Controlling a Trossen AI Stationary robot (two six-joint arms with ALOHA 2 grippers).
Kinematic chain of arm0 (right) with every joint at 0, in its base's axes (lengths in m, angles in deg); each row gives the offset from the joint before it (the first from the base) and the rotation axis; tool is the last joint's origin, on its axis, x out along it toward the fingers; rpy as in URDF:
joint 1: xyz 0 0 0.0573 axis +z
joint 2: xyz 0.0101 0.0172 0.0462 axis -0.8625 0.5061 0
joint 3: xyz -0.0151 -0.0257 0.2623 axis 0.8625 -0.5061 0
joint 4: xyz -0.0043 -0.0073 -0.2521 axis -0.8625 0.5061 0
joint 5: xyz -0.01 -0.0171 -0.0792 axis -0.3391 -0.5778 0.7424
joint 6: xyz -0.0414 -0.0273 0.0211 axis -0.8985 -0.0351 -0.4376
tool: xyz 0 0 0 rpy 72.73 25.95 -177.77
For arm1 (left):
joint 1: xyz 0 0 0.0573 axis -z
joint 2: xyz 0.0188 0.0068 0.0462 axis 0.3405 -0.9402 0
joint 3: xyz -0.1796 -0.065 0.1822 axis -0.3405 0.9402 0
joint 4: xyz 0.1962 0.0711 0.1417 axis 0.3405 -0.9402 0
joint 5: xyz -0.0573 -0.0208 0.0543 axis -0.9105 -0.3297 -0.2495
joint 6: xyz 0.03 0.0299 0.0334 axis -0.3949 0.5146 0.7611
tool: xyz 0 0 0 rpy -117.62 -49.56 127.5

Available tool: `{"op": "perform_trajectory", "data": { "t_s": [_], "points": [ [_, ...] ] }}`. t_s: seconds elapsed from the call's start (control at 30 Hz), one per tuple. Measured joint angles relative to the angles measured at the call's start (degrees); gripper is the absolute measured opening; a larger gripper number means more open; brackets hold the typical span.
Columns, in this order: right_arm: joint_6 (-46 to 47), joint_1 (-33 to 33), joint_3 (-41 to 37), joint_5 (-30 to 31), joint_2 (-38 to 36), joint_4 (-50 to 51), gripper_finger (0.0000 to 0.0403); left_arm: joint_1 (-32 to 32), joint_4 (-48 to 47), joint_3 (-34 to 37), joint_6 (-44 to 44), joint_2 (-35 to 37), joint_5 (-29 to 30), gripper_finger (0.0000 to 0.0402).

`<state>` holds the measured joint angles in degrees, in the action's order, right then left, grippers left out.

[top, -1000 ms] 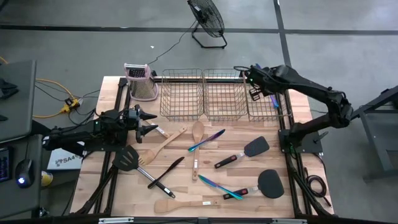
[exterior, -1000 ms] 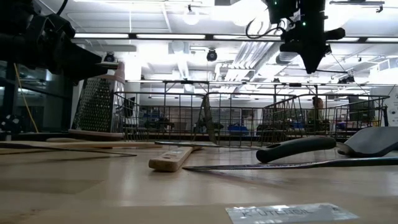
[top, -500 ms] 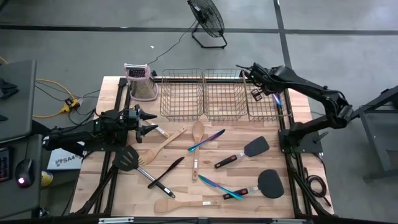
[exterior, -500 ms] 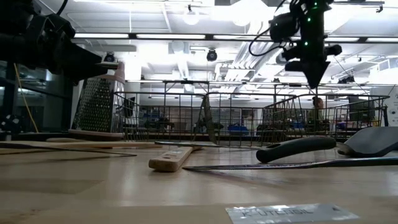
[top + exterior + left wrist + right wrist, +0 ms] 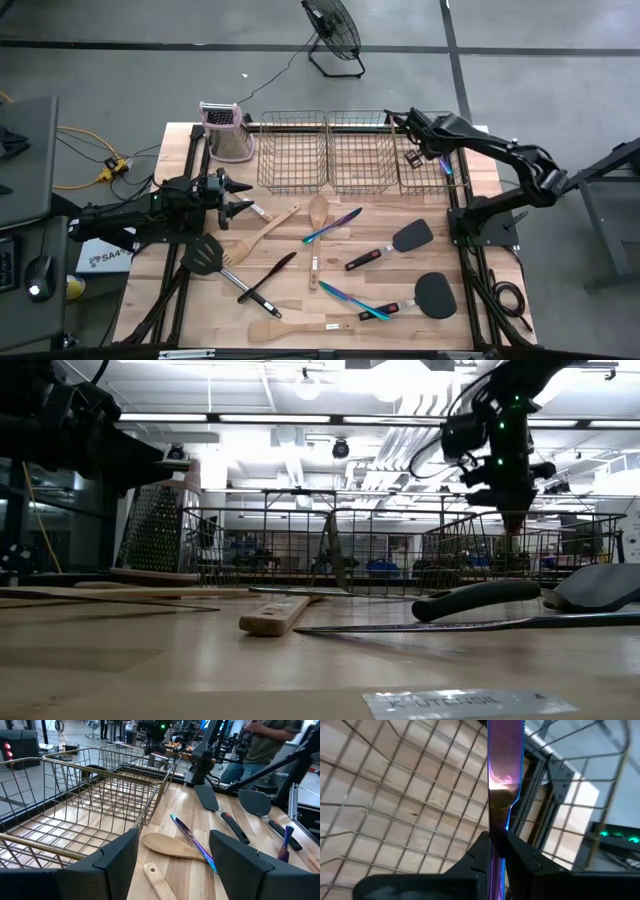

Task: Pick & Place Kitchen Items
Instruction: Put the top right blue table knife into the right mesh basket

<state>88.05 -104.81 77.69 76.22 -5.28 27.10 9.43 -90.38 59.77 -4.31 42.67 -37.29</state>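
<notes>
Because it is bound for the rightmost wire mesh basket (image 5: 428,160), the slim iridescent blue-purple cutlery piece (image 5: 504,780) hangs clenched in the right tool (image 5: 497,851) above it; the left tool (image 5: 238,197) waits released over the tabletop (image 5: 300,300).

Even overhead light fell on the bench (image 5: 300,290), with soft, faint shadows. In the low view, ceiling lights (image 5: 305,388) glared and the near bench surface was blurred. The right wrist view was softly out of focus.

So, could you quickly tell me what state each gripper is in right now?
Left gripper: open, holding nothing, above the table near the baskets.
Right gripper: shut on an iridescent cutlery piece, over the rightmost wire basket.
</notes>
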Motion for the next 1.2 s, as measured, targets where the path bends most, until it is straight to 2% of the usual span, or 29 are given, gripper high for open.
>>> {"op": "perform_trajectory", "data": {
  "t_s": [0.47,0.87,1.2],
  "points": [
    [-0.62,-4.91,-7.18,-6.62,0.0,-11.36,0.0028,0.0,0.0,0.0,0.02,0.0,0.0,0.0241],
    [-17.69,-5.99,-7.74,-7.79,0.0,-15.95,0.0032,0.0,-0.02,0.0,0.02,0.0,0.0,0.0241],
    [-19.28,-7.85,-7.74,-8.99,6.31,-16.83,0.003,0.0,-0.02,0.0,0.01,0.0,0.0,0.0241]
  ]
}}
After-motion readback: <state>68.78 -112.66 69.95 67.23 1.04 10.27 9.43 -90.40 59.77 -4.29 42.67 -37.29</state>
